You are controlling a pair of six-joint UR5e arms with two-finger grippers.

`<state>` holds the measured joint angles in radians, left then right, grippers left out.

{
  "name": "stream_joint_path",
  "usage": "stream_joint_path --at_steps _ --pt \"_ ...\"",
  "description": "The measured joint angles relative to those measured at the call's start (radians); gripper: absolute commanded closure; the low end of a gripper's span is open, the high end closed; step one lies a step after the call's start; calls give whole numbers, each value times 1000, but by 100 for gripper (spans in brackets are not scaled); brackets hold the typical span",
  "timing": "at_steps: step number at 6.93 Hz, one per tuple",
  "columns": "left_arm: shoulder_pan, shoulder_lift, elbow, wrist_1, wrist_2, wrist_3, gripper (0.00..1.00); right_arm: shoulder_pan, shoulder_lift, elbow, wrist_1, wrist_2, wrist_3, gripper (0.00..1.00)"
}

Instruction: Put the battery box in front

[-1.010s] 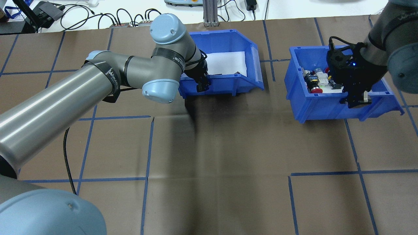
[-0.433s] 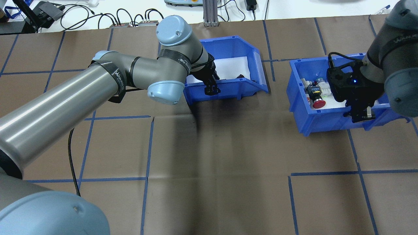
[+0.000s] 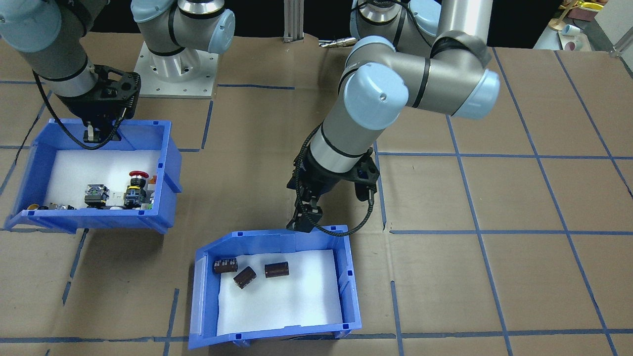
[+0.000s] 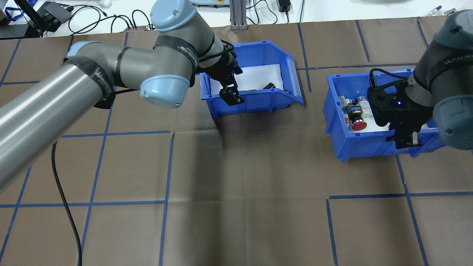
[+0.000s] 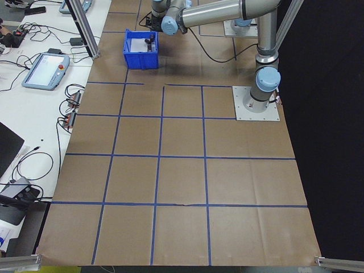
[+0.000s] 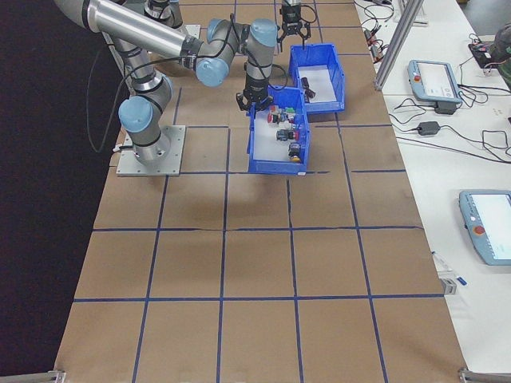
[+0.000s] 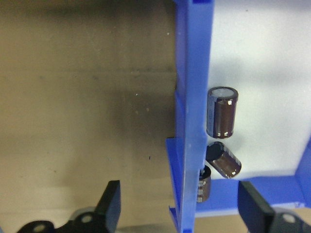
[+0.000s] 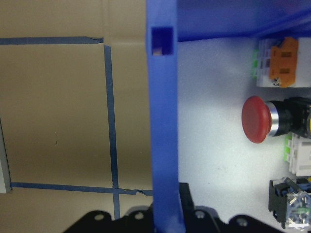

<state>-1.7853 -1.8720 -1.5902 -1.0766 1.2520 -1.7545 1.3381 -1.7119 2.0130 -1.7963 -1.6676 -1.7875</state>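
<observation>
The battery box (image 3: 277, 287) sits mid-bench: stiff, light plastic, loose cylinders (image 3: 246, 272) inside. My left jaws (image 7: 187, 211) are open above its near wall; right jaws (image 4: 404, 142) clamp the other bin (image 4: 354, 142).

"WANDE…" on right arm (image 4: 456, 61) strap

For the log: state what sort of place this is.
Probably a robotics lab: a paper-covered table with a blue tape grid, a teach pendant on the side bench, and blue parts bins.
</observation>
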Motion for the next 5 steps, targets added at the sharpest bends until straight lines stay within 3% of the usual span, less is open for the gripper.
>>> stream_joint_path --at_steps 3,5 --pt "133 180 25 -287 115 620 1 89 -105 117 -1 7 135 94" --pt "219 227 75 -381 203 1225 1 234 -118 131 -1 7 292 94"
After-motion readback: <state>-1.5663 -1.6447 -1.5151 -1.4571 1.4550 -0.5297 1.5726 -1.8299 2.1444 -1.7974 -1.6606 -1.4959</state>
